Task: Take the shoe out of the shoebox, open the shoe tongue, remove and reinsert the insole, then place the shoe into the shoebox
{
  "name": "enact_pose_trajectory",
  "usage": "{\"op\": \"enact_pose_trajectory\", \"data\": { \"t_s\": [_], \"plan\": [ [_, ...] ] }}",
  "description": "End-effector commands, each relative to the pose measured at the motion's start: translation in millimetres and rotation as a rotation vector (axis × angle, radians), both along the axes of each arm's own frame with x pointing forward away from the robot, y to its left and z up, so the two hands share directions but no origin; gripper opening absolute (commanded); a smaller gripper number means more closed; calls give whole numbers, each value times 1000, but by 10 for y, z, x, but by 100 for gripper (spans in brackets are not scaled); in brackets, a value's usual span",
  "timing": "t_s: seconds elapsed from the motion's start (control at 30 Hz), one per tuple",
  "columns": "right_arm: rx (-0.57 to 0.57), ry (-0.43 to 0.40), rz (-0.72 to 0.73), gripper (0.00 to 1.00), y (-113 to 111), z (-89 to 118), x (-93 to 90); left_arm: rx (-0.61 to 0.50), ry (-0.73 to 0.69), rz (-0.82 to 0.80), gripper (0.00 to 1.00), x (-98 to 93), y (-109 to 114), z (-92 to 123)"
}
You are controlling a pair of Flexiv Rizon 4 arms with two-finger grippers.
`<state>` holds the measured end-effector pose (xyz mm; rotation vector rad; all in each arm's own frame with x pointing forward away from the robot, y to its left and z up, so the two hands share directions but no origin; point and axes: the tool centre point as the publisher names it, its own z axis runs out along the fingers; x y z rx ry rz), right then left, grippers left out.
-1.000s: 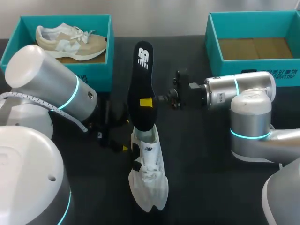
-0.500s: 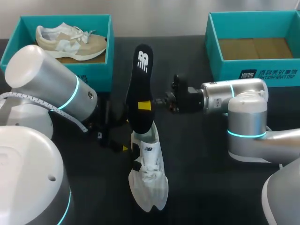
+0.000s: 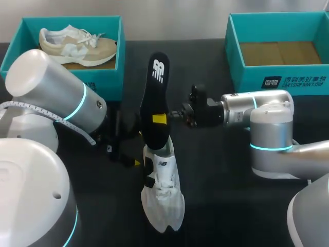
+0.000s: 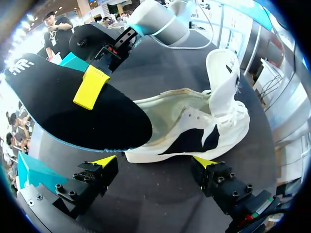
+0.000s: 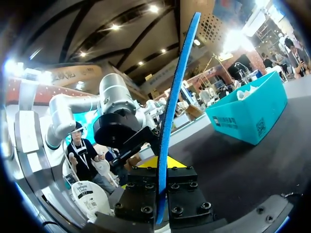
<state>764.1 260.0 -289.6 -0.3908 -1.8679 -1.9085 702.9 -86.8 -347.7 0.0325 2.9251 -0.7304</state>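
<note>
A white shoe (image 3: 163,193) lies on the black table, toe toward the near edge, its tongue (image 4: 224,82) folded up. My right gripper (image 3: 160,119) is shut on a black insole (image 3: 156,98), which stands steeply with its lower end at the shoe's heel opening. In the right wrist view the insole (image 5: 176,97) shows edge-on, blue-rimmed, clamped in the gripper (image 5: 163,191). My left gripper (image 4: 155,162) is open above the table, its fingers both to the left of the shoe (image 4: 194,128) without touching it. In the head view the left gripper (image 3: 134,149) is mostly hidden under its arm.
A teal shoebox (image 3: 103,82) at the back left holds a beige shoe (image 3: 77,43). A second teal shoebox (image 3: 277,77) at the back right has only brown cardboard on its floor. My left arm covers the table's near left part.
My right arm has moved slightly down, and the insole has sunk a little toward the shoe. The left gripper has not moved.
</note>
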Motion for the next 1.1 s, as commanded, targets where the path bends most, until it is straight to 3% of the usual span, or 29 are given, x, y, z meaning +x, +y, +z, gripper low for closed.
{"op": "enact_pose_trajectory", "data": {
  "t_s": [0.03, 0.73, 1.1],
  "plan": [
    [0, -5, 0, 0, -21, -5, -22, 1, 0, -1, 100, -4, 5, 6],
    [-18, 15, 50, 0, -24, -188, -131, 1, 0, -1, 100, -4, 5, 6],
    [-36, 80, 73, 0, -23, -319, -283, 1, 0, -1, 100, -4, 5, 6]
  ]
}}
